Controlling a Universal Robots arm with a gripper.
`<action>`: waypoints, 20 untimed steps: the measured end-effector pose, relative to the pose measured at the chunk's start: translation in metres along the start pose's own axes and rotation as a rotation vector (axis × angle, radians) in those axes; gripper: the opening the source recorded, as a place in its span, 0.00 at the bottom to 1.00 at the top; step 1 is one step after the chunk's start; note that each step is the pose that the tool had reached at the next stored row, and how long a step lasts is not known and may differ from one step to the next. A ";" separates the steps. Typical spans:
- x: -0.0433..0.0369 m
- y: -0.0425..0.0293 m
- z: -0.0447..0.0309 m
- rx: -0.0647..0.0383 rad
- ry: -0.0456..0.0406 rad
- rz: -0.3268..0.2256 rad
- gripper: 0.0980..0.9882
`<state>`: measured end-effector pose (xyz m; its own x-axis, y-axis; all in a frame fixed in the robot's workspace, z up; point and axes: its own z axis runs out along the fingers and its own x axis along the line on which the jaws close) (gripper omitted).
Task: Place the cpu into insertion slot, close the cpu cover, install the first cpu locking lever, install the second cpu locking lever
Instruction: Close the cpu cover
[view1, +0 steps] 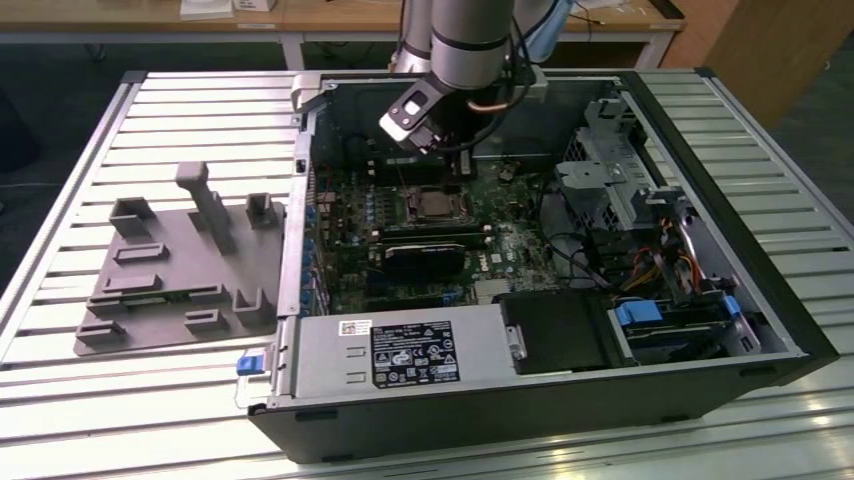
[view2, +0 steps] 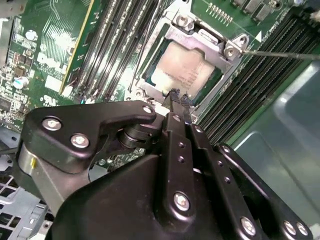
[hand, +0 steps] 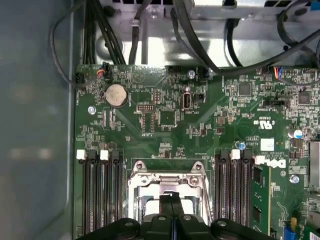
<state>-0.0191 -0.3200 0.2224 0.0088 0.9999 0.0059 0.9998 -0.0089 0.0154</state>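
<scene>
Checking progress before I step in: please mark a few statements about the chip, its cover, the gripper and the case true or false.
1. The chip lies in the socket. True.
2. The gripper is carrying the chip. False: its fingertips are shut by the socket's edge, and the chip lies in the socket.
3. The cover lies down around the chip. True.
4. The grey tray is on the exterior view's right of the case. False: it is on the left.
5. The case is closed. False: it lies open.
</scene>
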 end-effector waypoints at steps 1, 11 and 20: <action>-0.0001 -0.0019 0.0008 -0.003 -0.0001 0.000 0.00; -0.0003 -0.0180 0.0069 -0.014 0.0000 -0.004 0.00; -0.0003 -0.0196 0.0074 -0.014 0.0003 -0.019 0.00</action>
<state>-0.0385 -0.3200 0.2147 -0.0101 0.9999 0.0057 0.9995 0.0100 0.0294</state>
